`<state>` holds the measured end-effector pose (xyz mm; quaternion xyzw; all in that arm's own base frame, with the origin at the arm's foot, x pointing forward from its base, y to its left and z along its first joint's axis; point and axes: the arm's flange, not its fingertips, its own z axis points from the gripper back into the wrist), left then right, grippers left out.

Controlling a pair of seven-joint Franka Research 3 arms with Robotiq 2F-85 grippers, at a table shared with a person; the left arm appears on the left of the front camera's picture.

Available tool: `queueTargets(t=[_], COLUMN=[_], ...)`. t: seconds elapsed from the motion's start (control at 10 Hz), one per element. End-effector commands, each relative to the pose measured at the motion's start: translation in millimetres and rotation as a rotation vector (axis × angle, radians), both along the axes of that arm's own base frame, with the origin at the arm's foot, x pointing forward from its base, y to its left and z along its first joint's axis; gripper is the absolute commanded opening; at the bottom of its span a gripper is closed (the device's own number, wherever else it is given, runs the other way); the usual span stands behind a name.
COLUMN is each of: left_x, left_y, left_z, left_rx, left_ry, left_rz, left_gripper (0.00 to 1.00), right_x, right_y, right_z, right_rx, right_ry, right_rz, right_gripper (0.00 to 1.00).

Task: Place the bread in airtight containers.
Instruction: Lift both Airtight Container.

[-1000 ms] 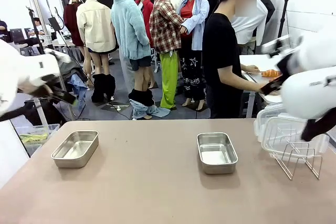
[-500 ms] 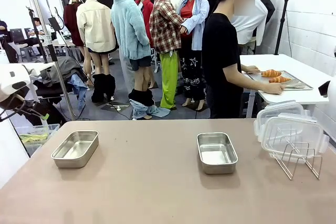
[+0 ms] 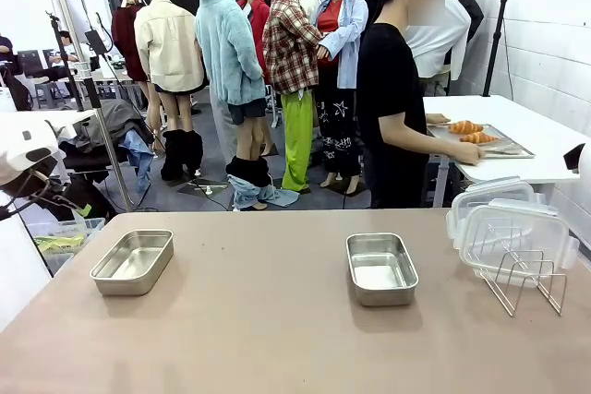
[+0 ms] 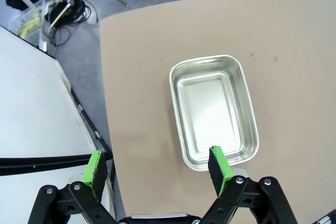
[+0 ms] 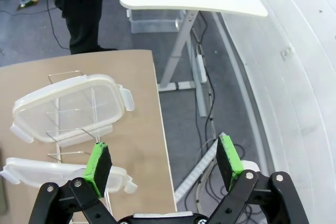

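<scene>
Left tool (image 4: 156,156), wide open and empty, above one steel pan (image 4: 214,109); right tool (image 5: 163,145), likewise open and empty, near the clear lids (image 5: 68,106). Second pan (image 3: 381,268) mid-bench (image 3: 277,339); bread (image 3: 465,126) on far tray (image 3: 517,149).

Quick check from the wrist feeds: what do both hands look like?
The left hand and right hand match: black linkage fingers with round silver pivots, tipped by bright green pads. In the front view, the left arm has a white shell.
</scene>
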<state>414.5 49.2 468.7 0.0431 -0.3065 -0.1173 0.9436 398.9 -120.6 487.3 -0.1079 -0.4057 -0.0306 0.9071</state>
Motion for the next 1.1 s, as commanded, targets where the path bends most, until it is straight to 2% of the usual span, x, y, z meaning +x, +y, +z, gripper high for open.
queueTargets(t=[0.0,1.0], left_x=[-1.8,-1.8], left_y=[0.3,0.3], left_z=[1.2,1.2], left_rx=[0.011,0.011], left_ry=[-0.002,-0.002], left_rz=[0.008,0.008], left_gripper=[1.0,1.0], right_x=[-0.8,-0.8], right_y=[0.8,0.8], right_z=[1.0,1.0], right_rx=[-0.013,-0.013], right_ry=[0.01,0.01], right_rz=[0.013,0.013], right_gripper=[1.0,1.0])
